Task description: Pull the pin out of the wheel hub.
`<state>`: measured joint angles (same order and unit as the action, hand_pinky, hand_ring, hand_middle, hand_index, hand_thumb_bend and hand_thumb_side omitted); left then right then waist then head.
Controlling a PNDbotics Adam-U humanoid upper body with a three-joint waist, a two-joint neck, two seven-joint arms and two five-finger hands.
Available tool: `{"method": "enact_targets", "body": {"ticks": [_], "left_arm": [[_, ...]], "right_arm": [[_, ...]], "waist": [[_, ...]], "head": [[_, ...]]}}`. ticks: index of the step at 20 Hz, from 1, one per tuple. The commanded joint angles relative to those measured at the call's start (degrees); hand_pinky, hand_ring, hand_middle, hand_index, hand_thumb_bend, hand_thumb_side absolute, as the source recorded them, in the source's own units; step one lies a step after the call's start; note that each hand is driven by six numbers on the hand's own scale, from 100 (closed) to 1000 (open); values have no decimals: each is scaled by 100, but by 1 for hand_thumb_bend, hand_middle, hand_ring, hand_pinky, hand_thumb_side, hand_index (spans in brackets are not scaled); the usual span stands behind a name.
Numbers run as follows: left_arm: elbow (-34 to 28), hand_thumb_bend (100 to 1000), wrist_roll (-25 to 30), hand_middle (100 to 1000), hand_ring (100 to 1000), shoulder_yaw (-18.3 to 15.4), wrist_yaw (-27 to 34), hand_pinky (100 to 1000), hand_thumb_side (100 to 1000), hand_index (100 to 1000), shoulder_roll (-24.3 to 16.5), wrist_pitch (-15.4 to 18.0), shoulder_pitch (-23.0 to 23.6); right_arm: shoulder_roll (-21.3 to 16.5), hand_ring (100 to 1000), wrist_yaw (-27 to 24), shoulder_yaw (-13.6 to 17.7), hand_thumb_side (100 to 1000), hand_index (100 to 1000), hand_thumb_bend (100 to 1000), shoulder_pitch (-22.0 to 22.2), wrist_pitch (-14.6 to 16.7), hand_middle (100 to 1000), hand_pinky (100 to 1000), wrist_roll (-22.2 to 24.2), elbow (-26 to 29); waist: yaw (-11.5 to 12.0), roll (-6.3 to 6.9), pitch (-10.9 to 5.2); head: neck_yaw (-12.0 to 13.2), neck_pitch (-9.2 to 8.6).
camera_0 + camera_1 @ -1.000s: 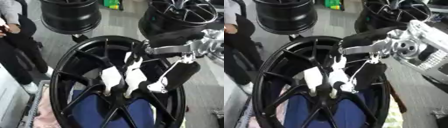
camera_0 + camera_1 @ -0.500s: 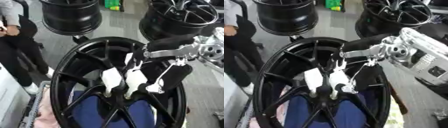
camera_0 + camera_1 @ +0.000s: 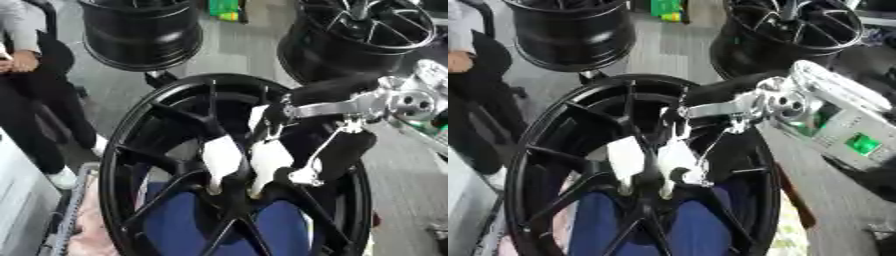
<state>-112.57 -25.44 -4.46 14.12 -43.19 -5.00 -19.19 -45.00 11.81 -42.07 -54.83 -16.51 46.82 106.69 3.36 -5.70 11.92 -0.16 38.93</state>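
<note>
1. Black wheel hub (image 3: pixel 157 150) is standing tilted at the centre of both views.
2. Right hand (image 3: pixel 249 157) is reaching into its spokes, white-tipped fingers (image 3: pixel 626 159) pointing down at the centre.
3. Whether they are pinching the pin cannot be told.

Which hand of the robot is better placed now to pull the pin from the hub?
Right. The right hand is already at the wheel hub with its fingers pointing down onto it; no left hand shows.

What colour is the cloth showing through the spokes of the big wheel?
Blue; the cloth sits behind the black wheel, clearest in the left eye view.
</note>
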Motion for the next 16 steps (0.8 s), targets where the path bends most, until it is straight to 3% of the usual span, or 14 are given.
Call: {"method": "enact_targets", "body": {"ticks": [1, 3, 6, 8, 16], "left_arm": [[-80, 292, -14, 683, 817, -64, -5, 748, 647, 822, -78, -10, -71], [-81, 290, -10, 684, 817, -61, -3, 748, 648, 822, -75, -10, -68], [-79, 290, -22, 683, 817, -67, 2, 748, 648, 822, -69, -12, -68], [-81, 287, -17, 683, 817, -59, 0, 748, 650, 821, -65, -13, -65], [-82, 285, -25, 684, 818, -58, 0, 749, 653, 821, -41, -23, -61]], "right_arm": [[-42, 829, 55, 37, 344, 848, 293, -37, 55, 780, 852, 39, -80], [-26, 828, 66, 25, 279, 845, 297, -21, 104, 777, 853, 72, -121], [-7, 828, 93, 25, 272, 844, 297, -14, 162, 775, 853, 106, -175], [10, 826, 108, 23, 221, 843, 290, 8, 190, 772, 854, 120, -230], [74, 806, 119, 43, 267, 821, 247, 64, 229, 743, 842, -32, -454]], "waist": [[9, 56, -68], [14, 60, -58], [16, 63, -47], [21, 65, -30], [32, 85, 10]], "head": [[-24, -107], [-22, -122], [-28, -132], [-33, -137], [-43, -133]]}}
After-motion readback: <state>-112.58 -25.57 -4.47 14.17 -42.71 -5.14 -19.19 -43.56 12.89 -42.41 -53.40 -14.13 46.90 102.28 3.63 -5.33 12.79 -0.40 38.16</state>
